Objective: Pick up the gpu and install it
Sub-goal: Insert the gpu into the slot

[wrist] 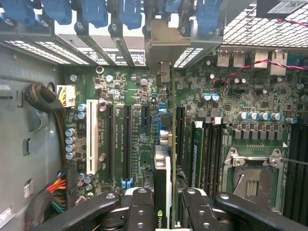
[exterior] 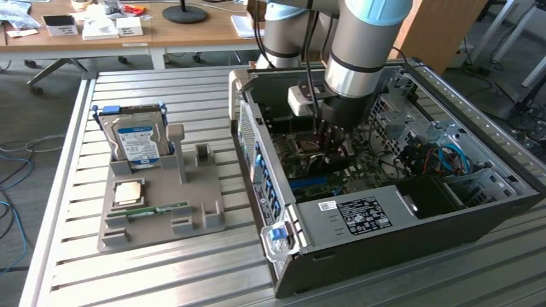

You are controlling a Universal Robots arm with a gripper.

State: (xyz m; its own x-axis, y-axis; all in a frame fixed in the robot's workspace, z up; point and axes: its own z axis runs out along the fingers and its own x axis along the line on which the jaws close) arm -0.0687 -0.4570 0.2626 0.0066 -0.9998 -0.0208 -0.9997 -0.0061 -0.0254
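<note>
Item: gpu [wrist: 162,168], thin card seen edge-on in the wrist view, dark face with a green logo near the grip and a silver end bracket [wrist: 166,45] at the far end. Location: inside the computer case [exterior: 384,256], directly over the motherboard [wrist: 130,96], running lengthwise between the black expansion slots [wrist: 126,139] and the memory slots [wrist: 207,149]. Holder: gripper [wrist: 166,207], its black fingers [wrist: 140,211] pinching the card from both faces at the end away from the bracket. Orientation: card on edge and square to the board, judged so that its connector edge lines up with a slot beneath it. The bracket points at the rear openings under the blue retention clips [wrist: 94,12], where it would have to sit. Whether the edge has entered a slot cannot be told. Case: lying on its side with the panel off, on the slatted metal table [exterior: 153,275], which turns the board upward for an arm coming from above. Adjacent stock: grey fixture [exterior: 201,220] beside the case, carrying a hard drive [exterior: 137,144] upright in a holder and a green memory stick [exterior: 158,210] set on its long edge, each apparently seated in its own holder.
</note>
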